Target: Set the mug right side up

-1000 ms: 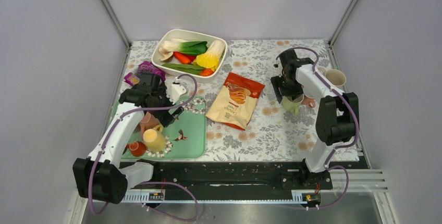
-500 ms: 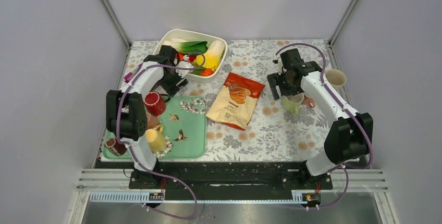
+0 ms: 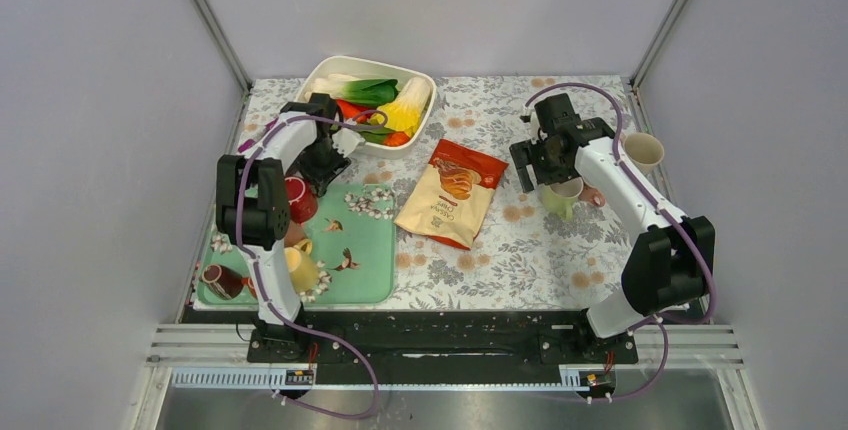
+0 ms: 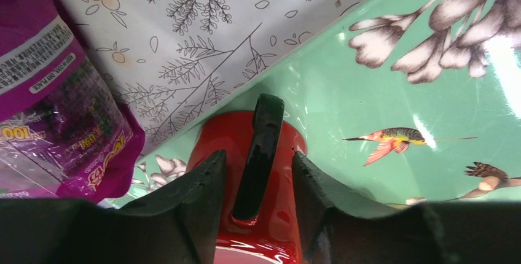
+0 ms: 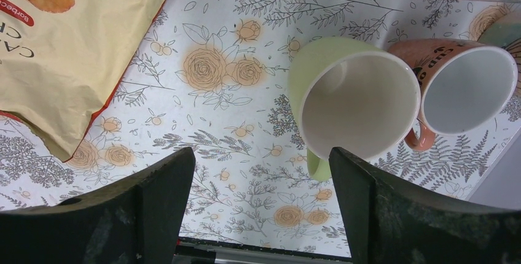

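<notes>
Jaws of left end effector (image 4: 259,161) narrowed astride mug handle (image 4: 261,147)

Bright, even light from above fills every view, and shadows on the table (image 3: 500,100) stay soft and faint. In the left wrist view, white glare streaks the glossy green tray (image 4: 344,92) at far right and the red mug (image 4: 276,224). The dark left fingers (image 4: 184,221) and right fingers (image 5: 141,215) look slightly soft at the near edge.

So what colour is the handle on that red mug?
Glossy black. The handle shows best in the left wrist view, against the red mug.
</notes>
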Controlling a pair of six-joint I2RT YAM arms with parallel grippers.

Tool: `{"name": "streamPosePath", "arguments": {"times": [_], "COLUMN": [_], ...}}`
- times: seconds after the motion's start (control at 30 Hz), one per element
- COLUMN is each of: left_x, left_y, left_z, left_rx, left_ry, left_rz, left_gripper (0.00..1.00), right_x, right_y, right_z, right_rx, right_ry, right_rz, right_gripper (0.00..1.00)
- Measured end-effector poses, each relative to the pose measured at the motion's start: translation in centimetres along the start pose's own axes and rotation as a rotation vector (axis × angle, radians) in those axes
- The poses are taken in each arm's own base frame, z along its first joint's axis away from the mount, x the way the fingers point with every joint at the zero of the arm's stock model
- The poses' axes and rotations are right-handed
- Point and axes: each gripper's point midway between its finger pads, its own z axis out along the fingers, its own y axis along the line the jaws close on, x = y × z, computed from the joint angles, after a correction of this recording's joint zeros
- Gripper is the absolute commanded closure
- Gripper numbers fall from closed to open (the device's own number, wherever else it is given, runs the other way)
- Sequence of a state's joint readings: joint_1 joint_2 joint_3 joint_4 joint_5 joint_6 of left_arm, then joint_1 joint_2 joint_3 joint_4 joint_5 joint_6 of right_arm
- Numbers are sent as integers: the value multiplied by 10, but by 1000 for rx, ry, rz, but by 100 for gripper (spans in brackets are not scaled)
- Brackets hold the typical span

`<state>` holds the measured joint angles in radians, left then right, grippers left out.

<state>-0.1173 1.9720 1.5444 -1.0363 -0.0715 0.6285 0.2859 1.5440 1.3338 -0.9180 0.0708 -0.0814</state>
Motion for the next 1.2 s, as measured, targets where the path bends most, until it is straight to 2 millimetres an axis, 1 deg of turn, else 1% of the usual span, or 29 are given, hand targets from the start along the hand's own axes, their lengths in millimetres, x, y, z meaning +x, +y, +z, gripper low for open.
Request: {"name": "streamPosePath", "arguments": {"times": [0.03, 0.1, 0.13, 0.17, 0.27, 0.43, 0.5, 0.57, 0.63, 0.73, 0.8, 0.83, 0.9, 0.97, 1.03, 1.1, 1.13, 1.2], "left_x": [0, 1, 0, 1, 1, -7, -13, -18, -21, -25, -29, -31, -35, -37, -40, -43, -44, -44], "left_y": [0, -1, -1, 0, -8, -26, -33, -41, -49, -61, -70, -76, -87, -98, -111, -122, -127, -135], "left_z": [0, 0, 0, 0, -1, -5, -11, -24, -42, -70, -87, -96, -106, -116, -129, -148, -158, -178], "left_rx": [1, 3, 1, 1, 37, 128, 161, 182, 195, 211, 230, 248, 292, 342, 397, 435, 449, 467], "left_ry": [1, 4, 2, 6, 1, -61, -106, -171, -242, -352, -430, -469, -525, -569, -620, -678, -711, -769], "left_rz": [-1, -3, -9, 6, -18, -41, -48, -52, -53, -56, -53, -55, -62, -73, -83, -82, -75, -54], "left_gripper": [65, 90, 97, 100, 100, 100, 100, 100, 100, 100, 100, 100, 100, 100, 100, 100, 100, 100], "right_x": [0, 0, 0, 0, 0, -1, -3, -8, -14, -21, -22, -22, -23, -23, -21, -19, -20, -26], "right_y": [0, 1, 1, 1, 3, 11, 19, 32, 59, 121, 170, 193, 235, 268, 297, 318, 326, 337], "right_z": [0, 0, 0, 0, 0, -2, -5, -12, -23, -39, -47, -50, -51, -50, -50, -53, -56, -63], "right_rx": [0, -1, -1, -2, -4, -16, -27, -58, -128, -325, -500, -585, -750, -872, -979, -1070, -1117, -1186], "right_ry": [0, 0, 0, -1, -1, -6, -27, -77, -158, -290, -363, -389, -416, -422, -415, -412, -411, -421], "right_rz": [0, -2, -3, -4, -7, -29, -37, -47, -67, -109, -117, -110, -85, -58, -29, 1, 19, 58], "right_gripper": [10, 10, 10, 10, 10, 11, 11, 11, 11, 10, 9, 2, 1, 1, 1, 0, 1, 1]}}
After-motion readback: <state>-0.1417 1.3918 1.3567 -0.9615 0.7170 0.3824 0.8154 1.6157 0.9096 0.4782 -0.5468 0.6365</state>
